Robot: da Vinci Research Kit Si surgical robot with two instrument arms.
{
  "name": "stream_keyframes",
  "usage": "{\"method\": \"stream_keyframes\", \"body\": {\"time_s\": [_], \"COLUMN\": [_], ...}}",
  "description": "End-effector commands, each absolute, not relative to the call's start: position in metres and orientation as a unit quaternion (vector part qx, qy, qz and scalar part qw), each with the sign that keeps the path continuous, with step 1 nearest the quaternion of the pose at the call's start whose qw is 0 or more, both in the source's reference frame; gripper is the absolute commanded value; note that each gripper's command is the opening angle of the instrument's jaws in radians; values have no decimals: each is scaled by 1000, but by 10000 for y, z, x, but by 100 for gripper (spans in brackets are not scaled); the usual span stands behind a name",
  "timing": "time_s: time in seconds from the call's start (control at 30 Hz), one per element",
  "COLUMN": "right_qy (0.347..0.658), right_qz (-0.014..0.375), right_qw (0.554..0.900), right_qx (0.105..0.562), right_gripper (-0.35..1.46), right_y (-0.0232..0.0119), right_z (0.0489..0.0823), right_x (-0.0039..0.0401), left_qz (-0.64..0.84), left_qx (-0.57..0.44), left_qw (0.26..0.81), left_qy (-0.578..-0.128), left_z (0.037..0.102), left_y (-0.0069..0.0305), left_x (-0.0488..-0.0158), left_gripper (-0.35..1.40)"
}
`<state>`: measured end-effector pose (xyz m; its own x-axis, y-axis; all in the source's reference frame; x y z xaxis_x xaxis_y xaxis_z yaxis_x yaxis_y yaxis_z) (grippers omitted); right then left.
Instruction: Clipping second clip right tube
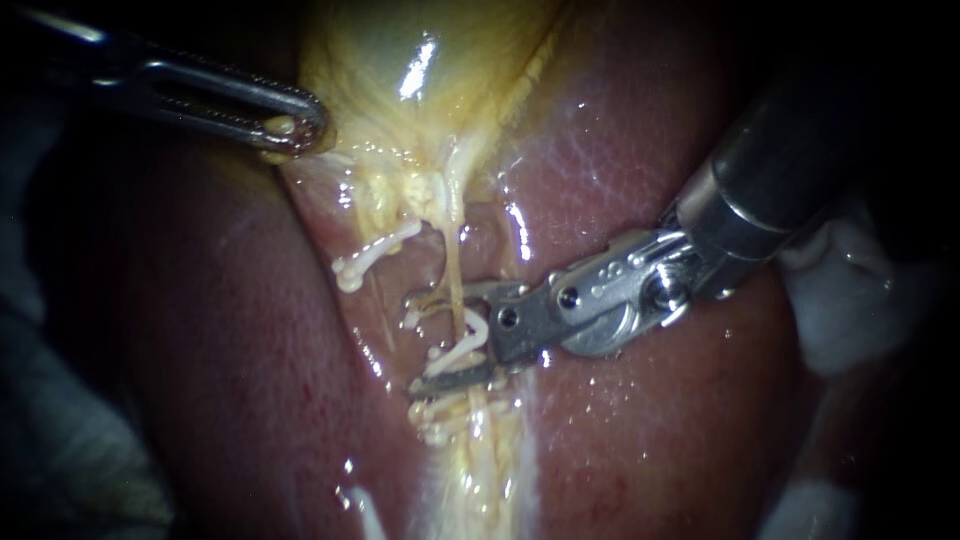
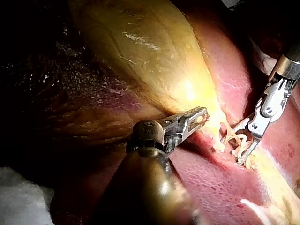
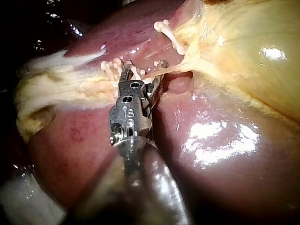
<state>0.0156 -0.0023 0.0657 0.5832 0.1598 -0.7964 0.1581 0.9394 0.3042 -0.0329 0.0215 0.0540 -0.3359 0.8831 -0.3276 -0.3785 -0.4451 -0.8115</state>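
My right instrument (image 1: pixel 442 340) comes in from the upper right, and its jaws stand open around a thin yellowish tube (image 1: pixel 455 265) below the gallbladder (image 1: pixel 420 60). A bent white clip (image 1: pixel 462 345) sits between the jaws. Just below them, more white clip ends (image 1: pixel 440 412) lie on the same strand. Another white clip (image 1: pixel 372 257) lies up and to the left. My left instrument (image 1: pixel 290 128) is shut on the gallbladder's edge at the upper left. The right wrist view shows the right instrument (image 3: pixel 140 75) astride the tube (image 3: pixel 166 70). In the left wrist view my left instrument (image 2: pixel 199 117) pinches the yellow tissue.
Glossy red liver (image 1: pixel 650 440) surrounds the yellow strand on both sides. White gauze (image 1: pixel 850 300) lies at the right edge under my right shaft, and more gauze (image 1: pixel 800 510) at the lower right. Gauze (image 3: pixel 28 201) also shows beside the right shaft.
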Motion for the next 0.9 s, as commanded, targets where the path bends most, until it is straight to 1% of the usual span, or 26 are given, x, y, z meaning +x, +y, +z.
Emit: {"method": "stream_keyframes", "body": {"time_s": [0.03, 0.13, 0.23, 0.3, 0.37, 0.43, 0.63, 0.73, 0.9], "right_qy": [457, 458, 457, 460, 469, 478, 492, 499, 507], "right_qz": [0, -3, 11, 29, 47, 64, 105, 119, 147], "right_qw": [872, 872, 870, 867, 859, 848, 818, 797, 767], "right_qx": [174, 174, 182, 191, 201, 219, 278, 319, 364], "right_gripper": [50, 50, 50, 50, 50, 50, 49, 49, 48], "right_y": [-23, -22, -18, -15, -12, -11, -12, -12, -14], "right_z": [656, 654, 649, 646, 643, 640, 640, 640, 641], "right_x": [155, 152, 146, 142, 139, 135, 129, 128, 129], "left_qz": [752, 752, 753, 753, 753, 753, 753, 753, 753], "left_qx": [-396, -396, -396, -396, -396, -396, -396, -396, -396], "left_qw": [419, 419, 419, 419, 419, 419, 419, 419, 419], "left_qy": [-319, -319, -319, -319, -319, -319, -319, -319, -319], "left_z": [540, 540, 540, 540, 540, 540, 539, 539, 539], "left_y": [215, 215, 215, 215, 215, 215, 215, 215, 215], "left_x": [-329, -329, -328, -327, -327, -327, -327, -326, -326], "left_gripper": [-35, -35, -35, -35, -35, -35, -35, -35, -35]}}
